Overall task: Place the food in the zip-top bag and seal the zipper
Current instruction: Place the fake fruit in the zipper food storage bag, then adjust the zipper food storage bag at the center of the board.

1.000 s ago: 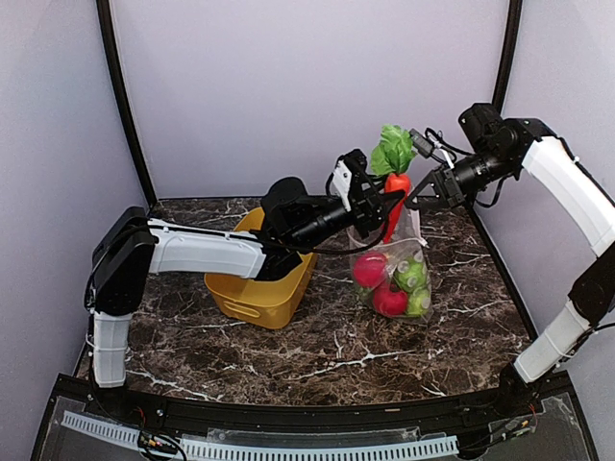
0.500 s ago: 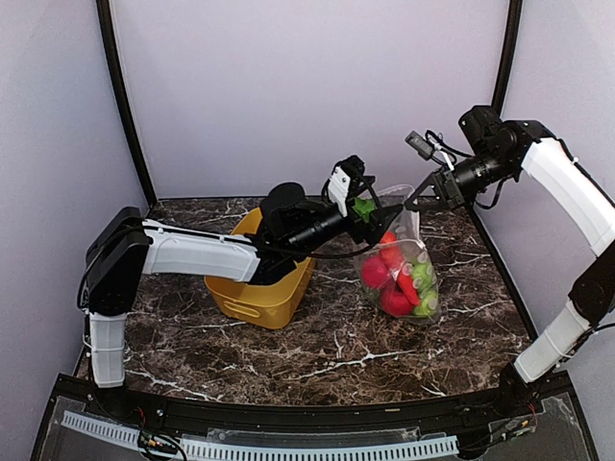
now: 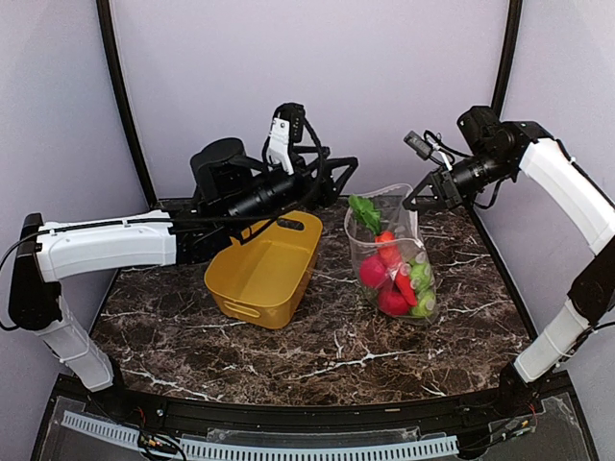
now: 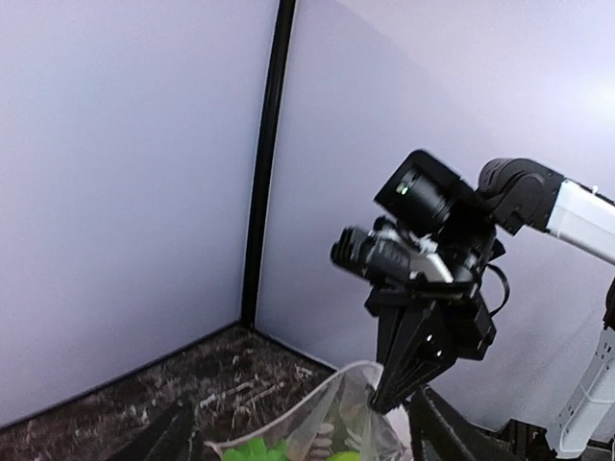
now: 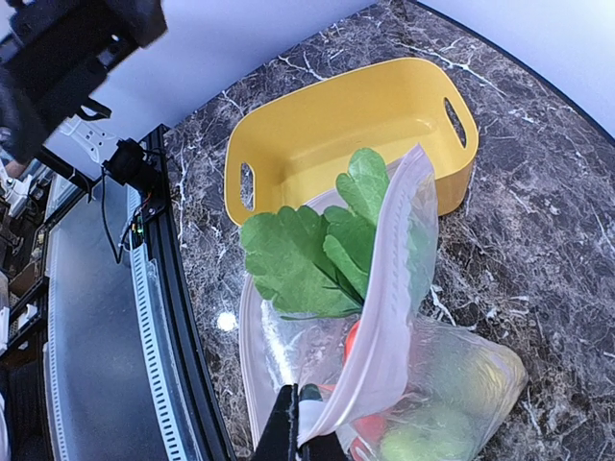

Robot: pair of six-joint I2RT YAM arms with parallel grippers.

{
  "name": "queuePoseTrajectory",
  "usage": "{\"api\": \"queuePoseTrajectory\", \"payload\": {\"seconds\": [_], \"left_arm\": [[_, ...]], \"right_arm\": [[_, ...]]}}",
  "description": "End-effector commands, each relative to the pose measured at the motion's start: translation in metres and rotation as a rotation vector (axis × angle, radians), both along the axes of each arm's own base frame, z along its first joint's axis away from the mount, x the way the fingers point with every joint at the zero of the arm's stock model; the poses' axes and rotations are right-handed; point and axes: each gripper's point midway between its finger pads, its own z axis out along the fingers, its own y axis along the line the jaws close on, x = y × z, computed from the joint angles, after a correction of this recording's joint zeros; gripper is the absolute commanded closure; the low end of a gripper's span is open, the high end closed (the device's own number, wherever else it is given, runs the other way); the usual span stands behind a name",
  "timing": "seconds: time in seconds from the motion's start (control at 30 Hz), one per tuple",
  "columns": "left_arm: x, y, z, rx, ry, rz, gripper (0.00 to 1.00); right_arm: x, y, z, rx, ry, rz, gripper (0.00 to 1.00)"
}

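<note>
The zip-top bag stands open on the marble, its rim pinched and held up by my shut right gripper. Inside lies the food: red pieces, green pieces and a carrot whose leafy top pokes out of the mouth. The right wrist view shows those leaves, the zipper along the rim and the right gripper closed on that edge. My left gripper hangs open and empty in the air, up and left of the bag. Its wrist view looks across at the right gripper, with the bag's mouth at the bottom edge.
A yellow tub sits left of the bag, under the left arm, and shows nothing inside. Purple walls close the back and sides. Black corner posts stand at the back.
The left gripper opened and let the leafy carrot drop into the bag, then pulled back up and to the left. The right gripper kept its hold on the bag's rim.
</note>
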Motion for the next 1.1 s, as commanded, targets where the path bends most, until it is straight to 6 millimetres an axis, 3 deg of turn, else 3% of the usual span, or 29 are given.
{"api": "queuePoseTrajectory", "payload": {"seconds": [0.0,0.07,0.3,0.5,0.87,1.07], "left_arm": [[0.011,0.004,-0.09,0.161,0.355,0.068,0.4],[0.006,-0.001,-0.101,0.159,0.407,0.03,0.51],[0.008,-0.017,-0.135,0.181,0.528,0.001,0.59],[0.019,-0.017,-0.132,0.166,0.537,0.048,0.69],[0.027,-0.033,-0.156,0.2,0.679,-0.013,0.73],[0.019,-0.039,-0.153,0.232,0.692,-0.067,0.69]], "right_arm": [[0.009,0.003,0.004,0.027,-0.028,-0.001,1.0],[0.01,0.003,0.003,0.024,-0.03,-0.001,1.0],[0.01,0.004,-0.008,-0.019,-0.039,-0.005,1.0],[0.004,0.003,-0.007,-0.025,-0.055,-0.004,1.0],[0.001,0.001,-0.011,-0.033,-0.058,-0.008,1.0],[0.001,0.001,-0.012,-0.034,-0.064,-0.008,1.0]]}}
